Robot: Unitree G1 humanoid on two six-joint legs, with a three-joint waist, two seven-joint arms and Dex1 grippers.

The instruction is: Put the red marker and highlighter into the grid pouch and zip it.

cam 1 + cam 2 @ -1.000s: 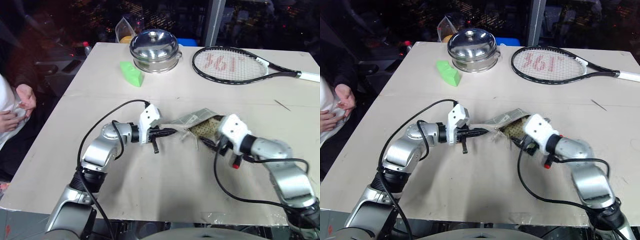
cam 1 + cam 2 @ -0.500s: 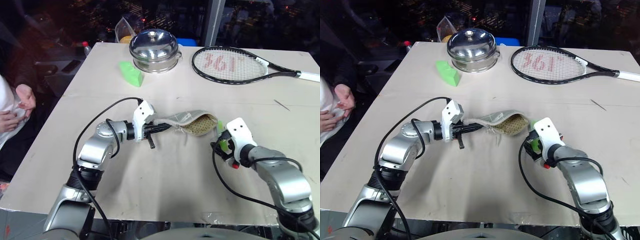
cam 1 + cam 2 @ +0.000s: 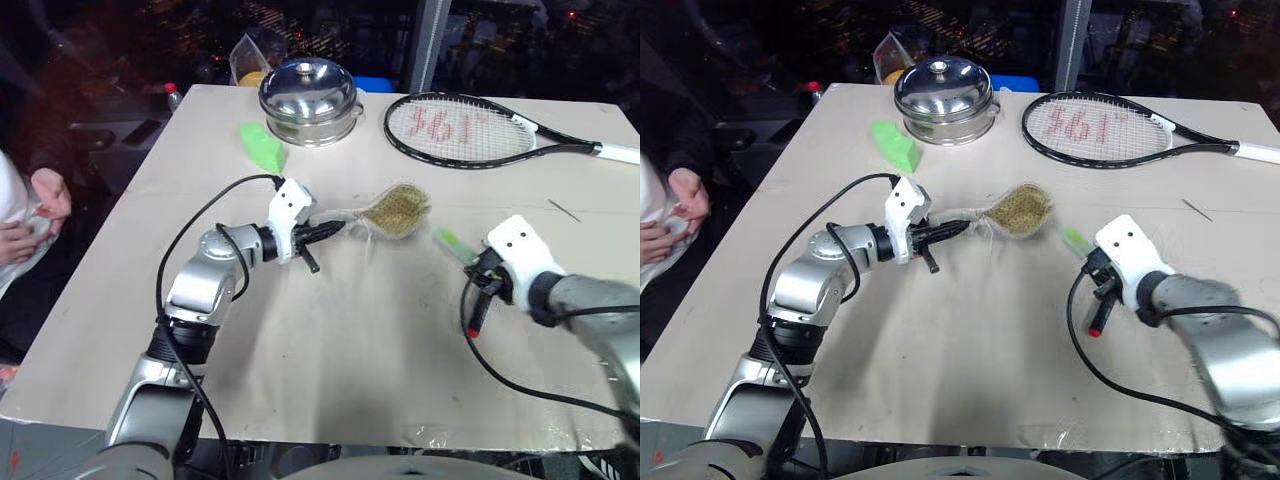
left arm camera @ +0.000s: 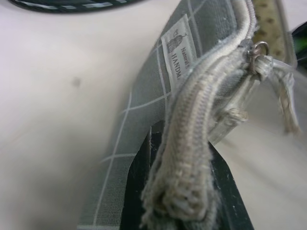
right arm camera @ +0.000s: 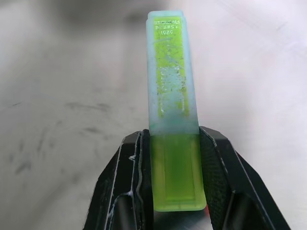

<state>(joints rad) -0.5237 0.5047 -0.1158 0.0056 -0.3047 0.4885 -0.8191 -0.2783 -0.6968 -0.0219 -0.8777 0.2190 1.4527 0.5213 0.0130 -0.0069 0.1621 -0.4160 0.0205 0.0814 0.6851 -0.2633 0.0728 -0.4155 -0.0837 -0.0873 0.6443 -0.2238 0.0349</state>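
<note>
Highlighter (image 5: 171,120) is pinched between the right claw's (image 5: 175,177) fingers, pale barrel end sticking out past the tips; in the head view it sits right of centre, just right of the pouch mouth. Grid pouch (image 3: 390,210) is at frame centre, lifted by one end: left claw (image 4: 182,191) is pressed together on the zipper seam, mouth gaping toward the right, dotted lining showing. Red marker: can't spot it, possibly already inside.

Step in hand, my read: highlighter insertion. Next move needs the right claw to line the pen up with the opening and push in barrel end first while the left keeps the mouth up.

Room: surface (image 3: 330,400) bare in the lower half of the frame. Racket (image 3: 470,130), steel pot (image 3: 310,100) and green block (image 3: 263,147) are all in the upper part, well apart. A person's hand (image 3: 45,200) at left edge, off the surface.
</note>
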